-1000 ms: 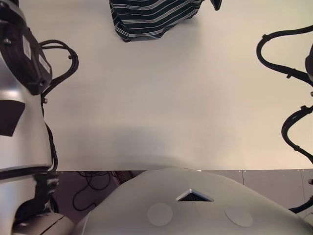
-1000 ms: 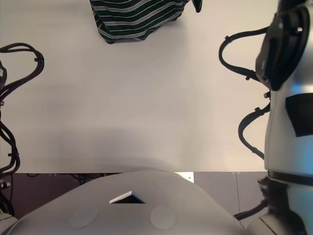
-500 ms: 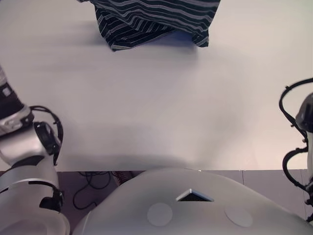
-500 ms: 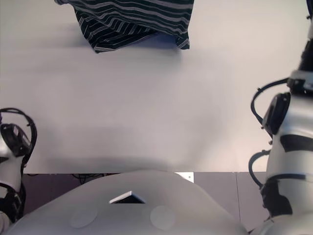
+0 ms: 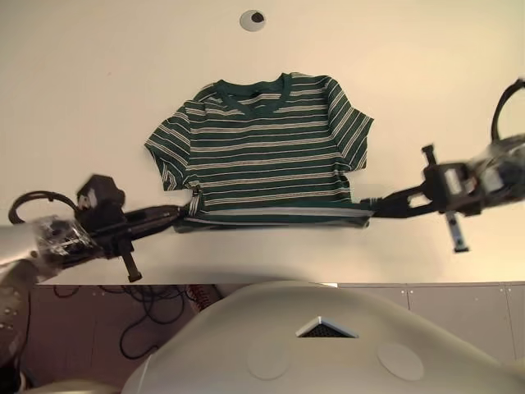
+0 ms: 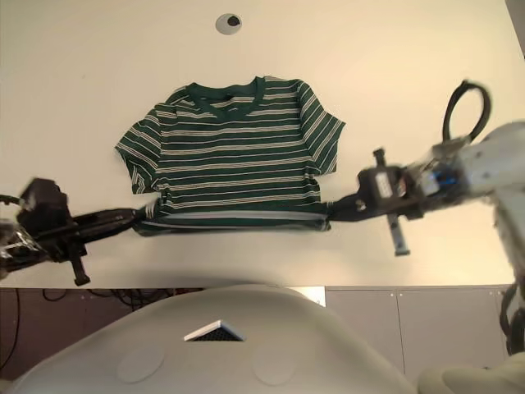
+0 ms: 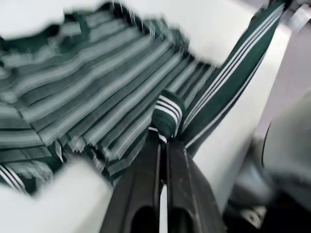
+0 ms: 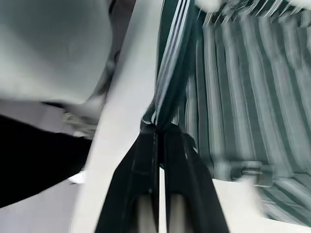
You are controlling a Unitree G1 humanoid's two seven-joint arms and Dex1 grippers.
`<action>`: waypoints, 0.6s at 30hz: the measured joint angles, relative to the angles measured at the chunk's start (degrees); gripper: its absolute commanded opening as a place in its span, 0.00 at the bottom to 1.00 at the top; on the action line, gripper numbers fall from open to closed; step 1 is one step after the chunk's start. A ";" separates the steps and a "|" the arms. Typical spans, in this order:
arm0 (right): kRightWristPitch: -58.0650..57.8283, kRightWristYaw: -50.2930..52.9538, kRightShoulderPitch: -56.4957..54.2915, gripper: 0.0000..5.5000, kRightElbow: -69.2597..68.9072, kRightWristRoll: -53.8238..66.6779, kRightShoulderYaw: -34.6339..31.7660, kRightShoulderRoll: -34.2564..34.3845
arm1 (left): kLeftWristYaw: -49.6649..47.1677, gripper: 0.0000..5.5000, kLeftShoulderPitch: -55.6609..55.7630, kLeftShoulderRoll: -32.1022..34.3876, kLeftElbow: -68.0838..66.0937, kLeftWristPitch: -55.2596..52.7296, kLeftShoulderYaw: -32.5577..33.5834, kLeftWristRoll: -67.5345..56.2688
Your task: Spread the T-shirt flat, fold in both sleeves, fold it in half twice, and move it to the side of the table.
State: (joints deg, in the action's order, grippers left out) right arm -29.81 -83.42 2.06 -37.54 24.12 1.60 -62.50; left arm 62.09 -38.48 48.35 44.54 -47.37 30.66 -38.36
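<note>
A dark green T-shirt [image 5: 262,148] with white stripes lies spread on the white table, collar toward the far side, both sleeves out. Its hem [image 5: 275,215] runs taut along the near edge. My left gripper [image 5: 185,213] is shut on the hem's left corner [image 7: 166,116], low over the table's front. My right gripper [image 5: 367,205] is shut on the hem's right corner [image 8: 156,124]. The two grippers hold the hem stretched between them.
A small round grey cap [image 5: 253,20] with a dark hole sits in the table [image 5: 82,98] beyond the collar. The table's front edge [image 5: 262,283] runs just on the near side of the grippers. Bare table lies left and right of the shirt.
The shirt has come nearer to me, so the whole of it now shows. The shirt, bunched and hanging at the far side before, now lies flat, and both grippers have come into view holding its hem.
</note>
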 measured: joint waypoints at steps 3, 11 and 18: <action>2.16 1.32 4.80 0.20 -1.34 -2.34 1.74 -1.39 | 2.12 0.17 -4.94 0.35 -0.88 4.37 -1.69 3.74; -1.94 11.04 -4.72 0.19 7.73 1.62 2.19 7.43 | 2.85 0.14 8.15 1.77 -12.75 12.68 -0.48 3.25; 3.34 33.12 -24.07 0.00 43.57 -13.24 15.36 34.55 | -16.51 0.00 42.32 -11.63 -35.96 10.93 -27.36 15.18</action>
State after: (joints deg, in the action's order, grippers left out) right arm -26.48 -50.29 -22.01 6.03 10.88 16.96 -27.95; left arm 45.58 3.85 36.72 8.58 -36.44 3.30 -23.18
